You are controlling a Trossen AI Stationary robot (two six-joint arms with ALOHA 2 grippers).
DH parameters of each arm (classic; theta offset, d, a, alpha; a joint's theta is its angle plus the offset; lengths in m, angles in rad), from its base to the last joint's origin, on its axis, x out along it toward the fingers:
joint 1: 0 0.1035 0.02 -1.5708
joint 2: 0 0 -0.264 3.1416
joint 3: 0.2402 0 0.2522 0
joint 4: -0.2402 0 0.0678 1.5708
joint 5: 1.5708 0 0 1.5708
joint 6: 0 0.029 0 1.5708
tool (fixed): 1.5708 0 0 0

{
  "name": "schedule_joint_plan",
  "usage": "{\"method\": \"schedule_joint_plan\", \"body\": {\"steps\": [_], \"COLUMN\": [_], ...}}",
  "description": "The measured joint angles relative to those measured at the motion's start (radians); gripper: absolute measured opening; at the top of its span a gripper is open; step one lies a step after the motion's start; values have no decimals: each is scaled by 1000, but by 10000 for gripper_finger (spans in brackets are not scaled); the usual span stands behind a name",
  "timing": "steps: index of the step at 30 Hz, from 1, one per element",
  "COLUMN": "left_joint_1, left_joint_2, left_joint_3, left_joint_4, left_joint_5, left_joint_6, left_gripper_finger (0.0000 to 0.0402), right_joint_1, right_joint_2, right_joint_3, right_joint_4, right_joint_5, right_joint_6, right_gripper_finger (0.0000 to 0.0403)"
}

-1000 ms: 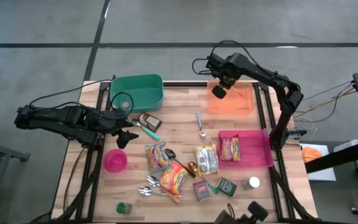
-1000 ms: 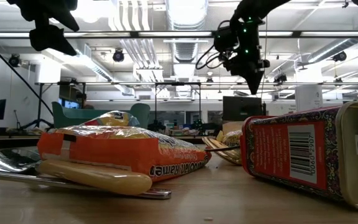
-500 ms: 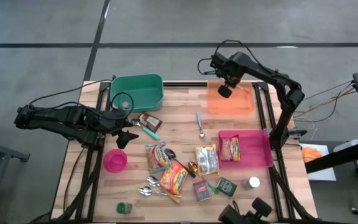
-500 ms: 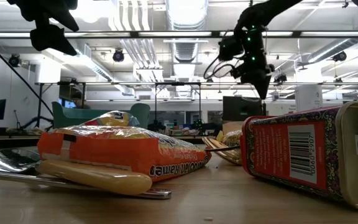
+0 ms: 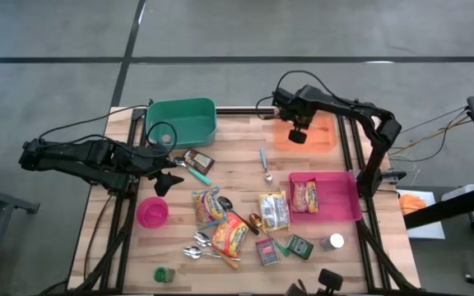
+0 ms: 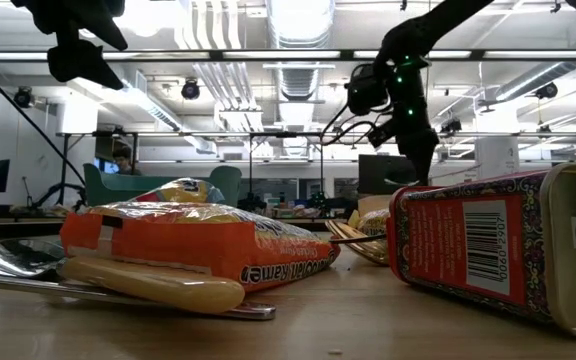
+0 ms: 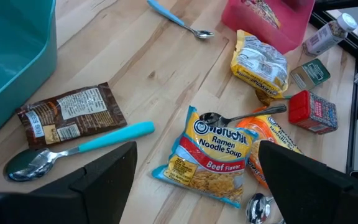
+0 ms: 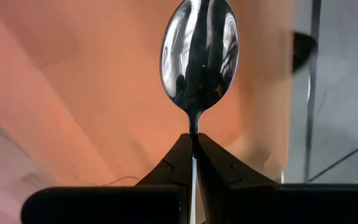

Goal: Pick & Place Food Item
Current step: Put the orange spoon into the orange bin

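My right gripper (image 8: 193, 138) hangs over the orange bin (image 5: 315, 136) at the table's far right, shut on a metal spoon (image 8: 199, 56). In the high view that gripper (image 5: 298, 136) sits above the bin's left part. My left gripper (image 5: 169, 174) waits open above the table's left side, pointing toward a beef noodle soup packet (image 7: 213, 152). An orange packet (image 5: 230, 234), a pale packet (image 5: 273, 210) and a brown packet (image 5: 198, 160) lie flat on the wood. One more packet (image 5: 305, 196) lies in the pink bin (image 5: 341, 215). My right gripper pinches the spoon's handle just behind the bowl (image 8: 193, 123) between its two fingers. The fingers run along the handle and slant steeply down from above. The bowl (image 8: 199, 56) sticks out past the fingertips, clear of the orange bin below.
A teal bin (image 5: 181, 122) stands at the far left. A pink cup (image 5: 152, 212), a blue-handled spoon (image 5: 266, 164), a teal-handled spoon (image 5: 194, 168), loose metal spoons (image 5: 197, 249), a red tin (image 5: 267, 251), a green tin (image 5: 300, 245) and a shaker (image 5: 332, 242) lie around the packets.
My right gripper has come down toward the orange bin with the spoon, shifting a little toward the table's near edge, and has rolled about its own axis. It has stayed shut on the spoon.
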Motion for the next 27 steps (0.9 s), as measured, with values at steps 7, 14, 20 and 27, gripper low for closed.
{"method": "schedule_joint_plan", "body": {"steps": [7, 14, 20, 27], "left_joint_1": [0, 0, 0, 0], "left_joint_2": [0, 0, 0, 0], "left_joint_3": [0, 0, 0, 0], "left_joint_4": [0, 0, 0, 10], "left_joint_5": [0, 0, 0, 0], "left_joint_6": [-4, -11, -11, -12], "left_gripper_finger": [337, 337, 337, 337], "right_joint_1": [40, 69, 74, 77], "right_joint_2": [0, 0, 1, 1], "right_joint_3": [-56, -91, -128, -153], "right_joint_4": [40, 137, 153, 153], "right_joint_5": [-1, -85, -127, -160], "right_joint_6": [-137, -176, -99, -60], "right_gripper_finger": [8, 8, 8, 8]}}
